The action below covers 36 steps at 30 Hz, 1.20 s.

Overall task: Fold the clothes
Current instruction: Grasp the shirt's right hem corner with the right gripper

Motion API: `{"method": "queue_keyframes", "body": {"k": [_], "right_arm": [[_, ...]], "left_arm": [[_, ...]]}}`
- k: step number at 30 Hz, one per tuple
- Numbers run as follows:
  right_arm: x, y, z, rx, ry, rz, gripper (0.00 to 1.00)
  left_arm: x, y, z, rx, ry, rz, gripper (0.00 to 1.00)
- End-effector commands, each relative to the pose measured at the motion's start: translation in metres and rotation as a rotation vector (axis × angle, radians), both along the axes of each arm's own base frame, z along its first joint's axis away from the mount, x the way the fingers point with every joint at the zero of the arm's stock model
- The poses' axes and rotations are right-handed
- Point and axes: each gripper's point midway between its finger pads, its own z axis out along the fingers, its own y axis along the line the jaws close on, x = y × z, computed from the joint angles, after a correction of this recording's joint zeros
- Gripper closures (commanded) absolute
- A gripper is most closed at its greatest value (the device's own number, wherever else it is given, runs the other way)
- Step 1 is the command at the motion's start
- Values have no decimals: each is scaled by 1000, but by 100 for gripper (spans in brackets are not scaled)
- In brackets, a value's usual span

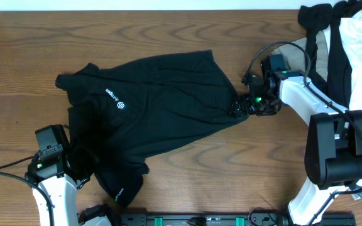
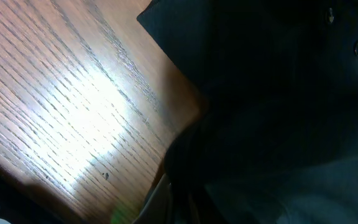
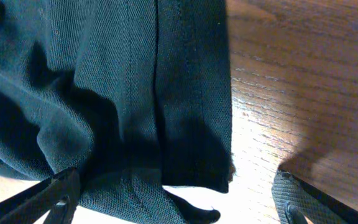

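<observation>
- Currently the black shirt (image 1: 156, 107) lies spread and wrinkled across the middle of the table (image 1: 17, 75).
- Right gripper (image 1: 239, 108): fingers (image 3: 58, 193) set wide apart, straddling the shirt's hem on the side facing the right edge.
- Left gripper (image 1: 83, 166): at the shirt near the front-left corner. Fabric fills part of its camera's view, and its fingers are closed.
- Clothes pile (image 1: 357, 37): back-right corner.
</observation>
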Motion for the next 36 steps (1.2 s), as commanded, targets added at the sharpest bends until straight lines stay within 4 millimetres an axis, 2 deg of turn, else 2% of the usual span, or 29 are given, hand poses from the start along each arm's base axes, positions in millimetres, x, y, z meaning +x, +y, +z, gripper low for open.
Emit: {"method": "queue_keyframes", "body": {"k": [1,6,11,17,25,31,34,36], "right_arm": [[-29,0,-30,-4,131,27,5],[-35,-8,-29,-13,166,6,6],[-50,-10,-24,36,209,65,5],[-49,-14,-23,50,208,48,5],[-44,-5,-22,97,174,79,5],[-46,-3,-30,101,154,83,7],[-51,-3,-37,101,153,84,12],[-52,-4,-41,100,148,84,19]], "left_arm": [[0,6,3,27,2,-2,94],[0,6,3,27,2,-1,94],[0,6,3,27,2,-2,94],[0,6,3,26,3,-2,94],[0,6,3,26,3,-2,93],[0,6,3,26,3,-2,93],[0,6,3,26,3,-2,93],[0,6,3,26,3,-2,93]]}}
